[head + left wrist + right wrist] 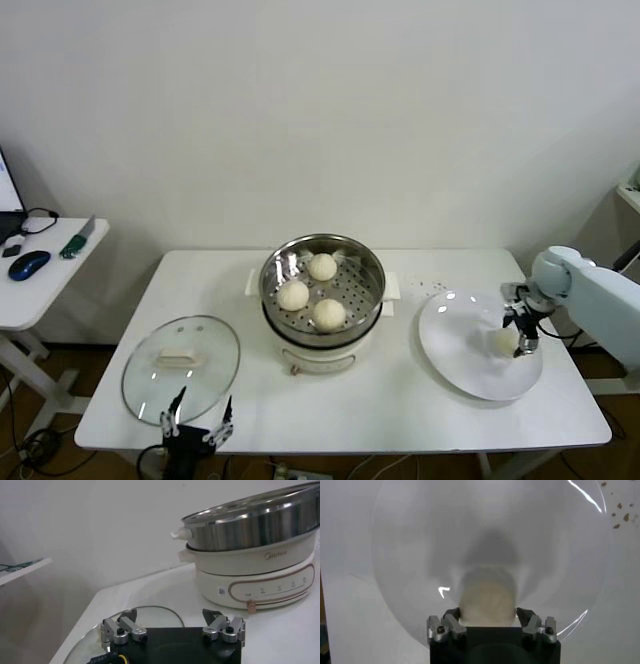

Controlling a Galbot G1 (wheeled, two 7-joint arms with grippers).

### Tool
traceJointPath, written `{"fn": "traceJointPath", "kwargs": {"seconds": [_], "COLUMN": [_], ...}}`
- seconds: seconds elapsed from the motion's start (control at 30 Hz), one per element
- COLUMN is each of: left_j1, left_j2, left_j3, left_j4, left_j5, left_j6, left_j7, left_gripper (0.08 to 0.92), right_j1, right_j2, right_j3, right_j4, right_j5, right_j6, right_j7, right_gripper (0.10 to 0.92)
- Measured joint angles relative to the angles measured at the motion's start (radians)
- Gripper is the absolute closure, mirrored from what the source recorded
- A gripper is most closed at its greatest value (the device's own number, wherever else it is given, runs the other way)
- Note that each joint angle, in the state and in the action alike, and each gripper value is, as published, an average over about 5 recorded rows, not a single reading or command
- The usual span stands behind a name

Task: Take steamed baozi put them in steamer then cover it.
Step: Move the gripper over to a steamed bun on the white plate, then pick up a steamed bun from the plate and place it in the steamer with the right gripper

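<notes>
Three cream-white baozi (322,266) lie in the shiny steamer (372,270) on its white pot base at the table's middle. A fourth baozi (504,341) rests on the white plate (450,330) at the right. My right gripper (522,335) stands over it, its fingers on both sides of the bun (487,597), closing but not yet shut on it. The glass cover (181,368) with its white handle lies flat at the front left. My left gripper (198,418) is open and empty just in front of the cover (150,612), facing the steamer (250,522).
A white side table (40,285) with a blue mouse and small tools stands at the far left. Dark crumbs (430,287) lie on the table behind the plate. The plate's front rim is near the table's front right edge.
</notes>
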Motion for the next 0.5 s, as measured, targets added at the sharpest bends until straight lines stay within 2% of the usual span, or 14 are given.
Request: {"fn": "traceJointPath", "kwargs": {"seconds": [0.27,0.5], "left_j1": [0.002,-0.01], "left_j2": [0.001,0.004], "left_j3": [0.006,0.02], "left_j4": [-0.006,-0.009], "left_j5": [0.0,0.001], "left_j6": [0.002,0.003], "left_j7": [0.008,0.013], "left_gripper": [0.177,0.177], "right_j1": [0.029,0.153], "right_j2": [-0.008,0.002], "right_j3": [-0.026,-0.128], "right_j4": [0.008,0.041], "right_j5": [0.026,0.134], "right_j6": [-0.002,-0.027], "right_j7": [0.0,0.013], "right_gripper": [0.337,0.346]}}
